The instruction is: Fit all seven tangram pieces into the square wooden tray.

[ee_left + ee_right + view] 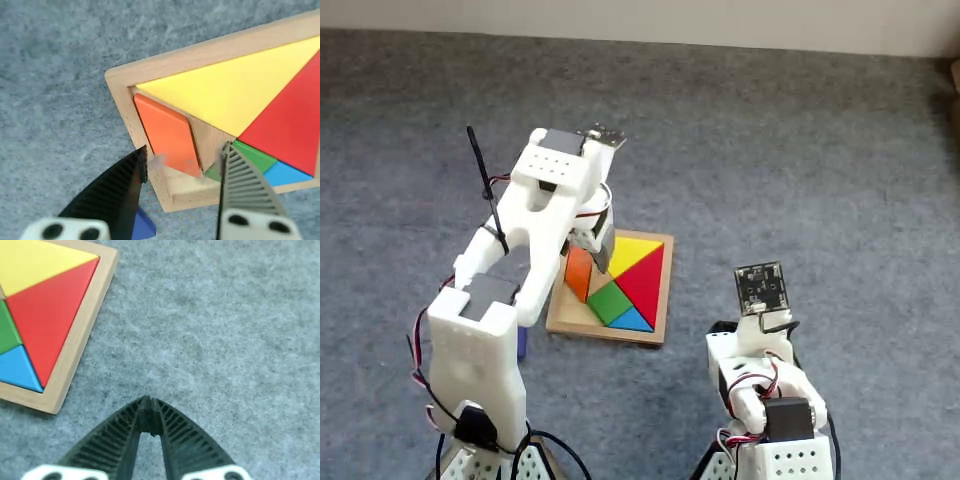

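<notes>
The square wooden tray [661,290] lies on the grey carpet and holds yellow [635,252], red [646,281], green [610,302] and light blue [633,319] pieces. An orange parallelogram [169,134] lies along one side wall of the tray [200,52], with bare wood beside it. My left gripper [185,150] hovers open over that piece's near end, one finger on each side. Just outside the tray, a dark blue piece [143,226] rests on the carpet. My right gripper [149,407] is shut on nothing, above bare carpet beside the tray [75,345].
The right arm [765,390] sits folded at the front right, away from the tray. Open carpet surrounds the tray on its far and right sides. The left arm [520,250] stretches over the tray's left side and hides part of it.
</notes>
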`<action>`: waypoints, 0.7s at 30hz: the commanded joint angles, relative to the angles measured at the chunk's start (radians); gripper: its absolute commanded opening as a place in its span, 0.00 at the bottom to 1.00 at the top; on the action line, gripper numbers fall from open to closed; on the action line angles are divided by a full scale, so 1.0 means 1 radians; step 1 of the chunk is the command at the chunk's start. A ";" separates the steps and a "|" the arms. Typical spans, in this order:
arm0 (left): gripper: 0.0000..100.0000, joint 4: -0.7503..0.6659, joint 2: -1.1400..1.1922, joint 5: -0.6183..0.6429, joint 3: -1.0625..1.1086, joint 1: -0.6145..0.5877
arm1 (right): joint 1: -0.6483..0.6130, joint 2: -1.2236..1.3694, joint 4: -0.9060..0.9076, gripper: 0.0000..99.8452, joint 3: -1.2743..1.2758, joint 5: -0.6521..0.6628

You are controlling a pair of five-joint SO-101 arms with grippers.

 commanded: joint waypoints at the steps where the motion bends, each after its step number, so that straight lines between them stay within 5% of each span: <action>1: 0.24 -0.002 -0.025 0.006 -0.033 0.015 | 0.010 -0.010 0.007 0.01 0.107 -0.005; 10: 0.11 -0.012 -0.016 -0.009 0.016 -0.033 | 0.010 -0.010 0.007 0.01 0.107 -0.005; 21: 0.11 -0.269 -0.016 -0.074 0.177 -0.068 | 0.010 -0.010 0.007 0.01 0.107 -0.005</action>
